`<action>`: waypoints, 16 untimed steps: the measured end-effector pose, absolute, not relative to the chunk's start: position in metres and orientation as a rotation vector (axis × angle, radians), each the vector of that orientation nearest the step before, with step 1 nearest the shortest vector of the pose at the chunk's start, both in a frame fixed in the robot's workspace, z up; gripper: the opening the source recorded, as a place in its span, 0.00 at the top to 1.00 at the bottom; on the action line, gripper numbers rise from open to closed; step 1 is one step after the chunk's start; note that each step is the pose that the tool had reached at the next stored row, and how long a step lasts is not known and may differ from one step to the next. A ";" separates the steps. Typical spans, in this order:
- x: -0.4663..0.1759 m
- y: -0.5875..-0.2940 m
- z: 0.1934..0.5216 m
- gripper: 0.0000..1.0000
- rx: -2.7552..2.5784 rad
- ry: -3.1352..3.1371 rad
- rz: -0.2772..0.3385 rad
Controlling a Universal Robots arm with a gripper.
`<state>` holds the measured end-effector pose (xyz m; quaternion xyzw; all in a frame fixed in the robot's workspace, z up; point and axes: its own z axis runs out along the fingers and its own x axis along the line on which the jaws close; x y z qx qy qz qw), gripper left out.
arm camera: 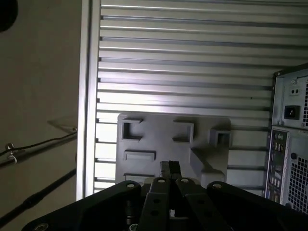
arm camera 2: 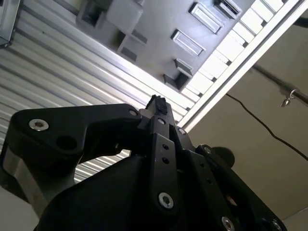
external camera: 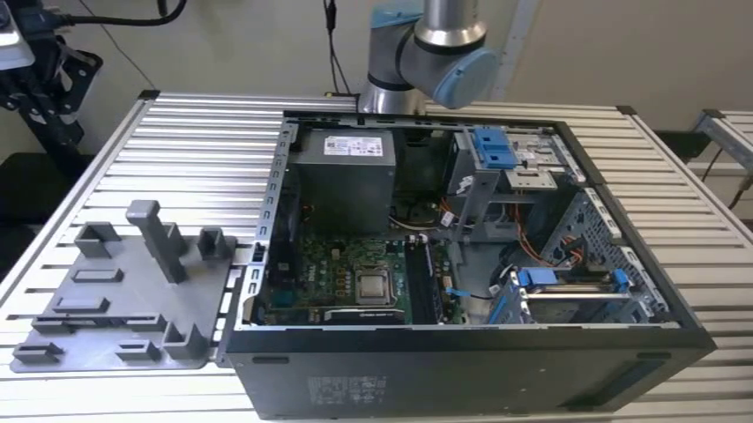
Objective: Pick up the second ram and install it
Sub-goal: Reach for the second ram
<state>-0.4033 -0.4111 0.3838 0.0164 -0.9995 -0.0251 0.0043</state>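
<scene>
So here's where we are. The black two-finger pincer (arm camera: 170, 168) is clenched: in both wrist views the fingertips (arm camera 2: 158, 103) meet with nothing between them, so it's carrying nothing. It hangs above the grey plastic fixture tray with raised blocks and pockets (arm camera: 159, 144), which lies straight below the tips on the ribbed aluminium table (arm camera: 192, 72). The open black metal computer case (external camera: 471, 352) stands off to one side of the pincer, clear of it.

The second ram, the slim dark blue-black memory board (external camera: 433, 282), looks to us to be one of the dark strips standing on edge in the slots next to the square silver processor (external camera: 374, 286). That's well apart from the pincer. Honestly, we can't tell it from its neighbour, or whether it's fully down.

What worries us:
- If the board sits a bit crooked or the end clips aren't home, it counts as half installed. From this angle we can't rule that out.
- Any descent with clenched tips this close over the tray risks clipping the tall grey upright post (external camera: 153, 238) or a block and shoving the whole tray along the slats.
- A low path towards the slots means crossing the case wall and the loose orange and blue cables (external camera: 541, 256), easy snag points.
</scene>
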 end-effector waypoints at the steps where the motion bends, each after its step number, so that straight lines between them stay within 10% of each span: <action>1: -0.403 -0.413 0.384 0.89 0.051 -3.131 -0.079; 16: -0.403 -0.457 0.380 0.89 0.051 -3.129 -0.079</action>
